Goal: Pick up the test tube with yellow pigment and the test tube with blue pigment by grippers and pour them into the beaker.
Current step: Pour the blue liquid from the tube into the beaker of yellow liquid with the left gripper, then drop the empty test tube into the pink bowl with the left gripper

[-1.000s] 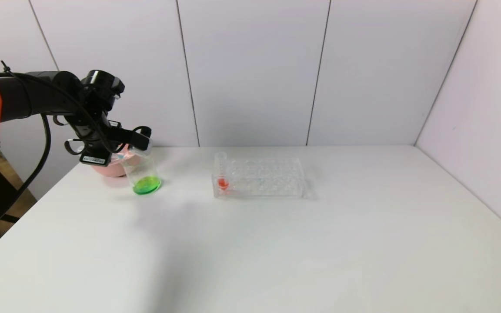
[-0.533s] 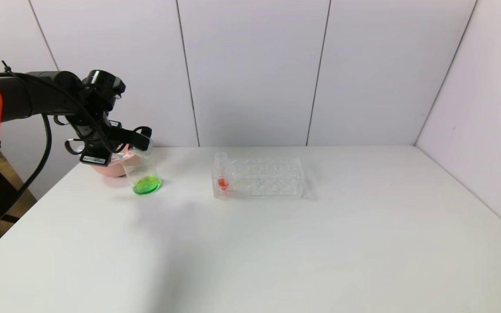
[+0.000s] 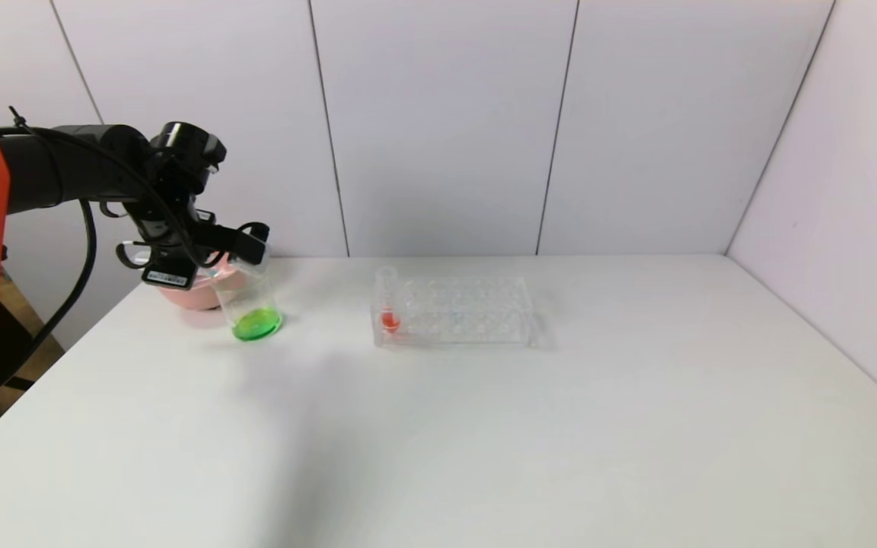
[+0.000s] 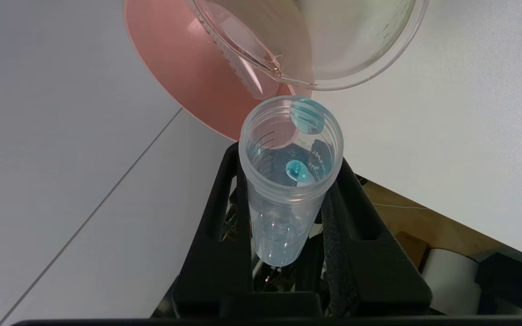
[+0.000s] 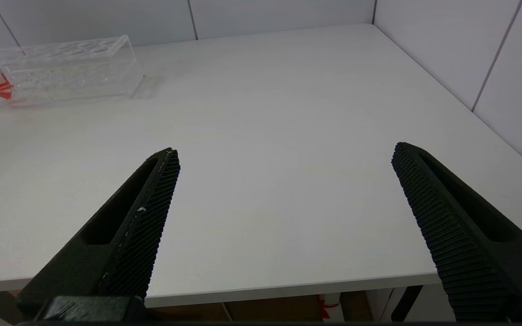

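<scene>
**Tipping the blue tube over the beaker**

Gripping the blue tube (image 4: 290, 181) between its fingers (image 4: 354, 226), our left gripper (image 3: 252, 245) holds it tilted with its mouth just at the beaker's (image 3: 250, 301) rim; only a few blue drops cling inside. We see green liquid pooled in the beaker, which stands in front of the pink bowl (image 4: 188, 68). Our right gripper (image 5: 283, 190) hangs spread wide, holding nothing, near the table (image 3: 484, 426) edge. A red tube (image 3: 388, 301) stands in the rack (image 3: 457, 308).
</scene>
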Robot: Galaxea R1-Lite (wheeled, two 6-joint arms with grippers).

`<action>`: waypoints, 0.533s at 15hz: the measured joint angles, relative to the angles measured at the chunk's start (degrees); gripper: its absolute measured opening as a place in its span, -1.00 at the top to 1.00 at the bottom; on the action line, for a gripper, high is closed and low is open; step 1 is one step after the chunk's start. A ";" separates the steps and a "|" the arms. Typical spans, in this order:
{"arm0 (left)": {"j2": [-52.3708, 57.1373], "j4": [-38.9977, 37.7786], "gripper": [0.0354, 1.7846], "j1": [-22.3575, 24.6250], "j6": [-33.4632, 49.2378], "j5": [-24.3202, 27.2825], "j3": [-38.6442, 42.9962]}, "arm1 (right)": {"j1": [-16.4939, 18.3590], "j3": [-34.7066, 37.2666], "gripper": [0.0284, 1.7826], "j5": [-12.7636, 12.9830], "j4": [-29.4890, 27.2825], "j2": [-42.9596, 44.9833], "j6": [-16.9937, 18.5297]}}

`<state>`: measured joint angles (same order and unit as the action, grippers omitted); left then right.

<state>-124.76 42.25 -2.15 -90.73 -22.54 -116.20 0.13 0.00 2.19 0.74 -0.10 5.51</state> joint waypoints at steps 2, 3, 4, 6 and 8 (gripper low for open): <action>-0.02 -0.04 0.52 -0.02 -0.04 -0.46 0.00 | 0.02 0.00 -0.92 0.01 0.02 0.00 -0.02; -0.05 -0.04 0.52 -0.05 -0.09 -0.52 0.00 | 0.02 0.00 -0.92 0.00 0.00 0.00 -0.02; -0.05 -0.04 0.52 -0.11 -0.13 -0.52 0.00 | 0.00 0.00 -0.92 0.01 0.02 0.00 -0.02; -0.07 -0.04 0.52 -0.16 -0.17 -0.55 0.00 | -0.02 0.00 -0.92 0.01 0.02 0.00 -0.02; -0.07 -0.04 0.52 -0.13 -0.17 -0.52 0.00 | -0.02 0.00 -0.92 0.06 0.00 0.00 -0.02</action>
<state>-124.83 42.22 -2.28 -90.91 -23.06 -116.20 0.11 0.00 2.26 0.74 -0.10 5.49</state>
